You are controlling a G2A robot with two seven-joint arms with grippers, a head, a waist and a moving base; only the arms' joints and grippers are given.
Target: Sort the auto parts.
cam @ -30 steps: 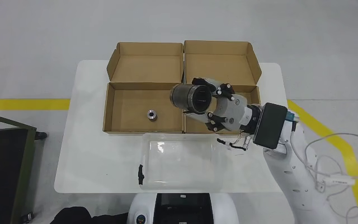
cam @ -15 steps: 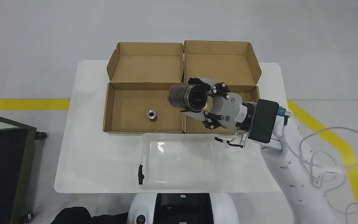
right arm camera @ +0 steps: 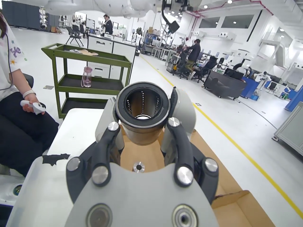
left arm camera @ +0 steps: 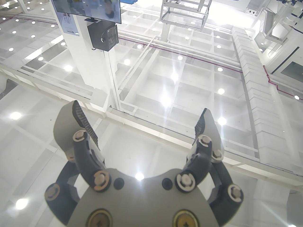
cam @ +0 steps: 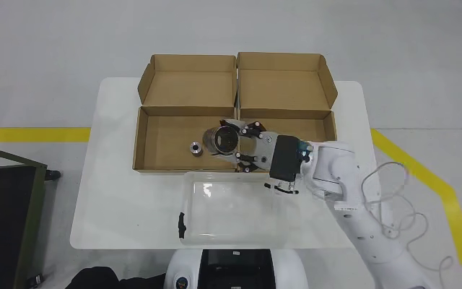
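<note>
Jaws of the right gripper (right arm camera: 144,116) clamped on the steel bearing sleeve (cam: 219,139), over the cardboard box (cam: 155,162) near its small ring (cam: 195,148); left gripper (left arm camera: 142,124) jaws apart; sleeve judged heavy, rigid, slick, best held mid-barrel

The right hand (cam: 232,141) and arm hide much of the right box (cam: 326,128); the small part (cam: 195,148) is unidentifiable.

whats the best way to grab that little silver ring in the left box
Pinch the silver ring across its round outer wall, coming straight down from above: it seems to lie flat, hole up, on the open floor of the left box, away from the walls.
</note>
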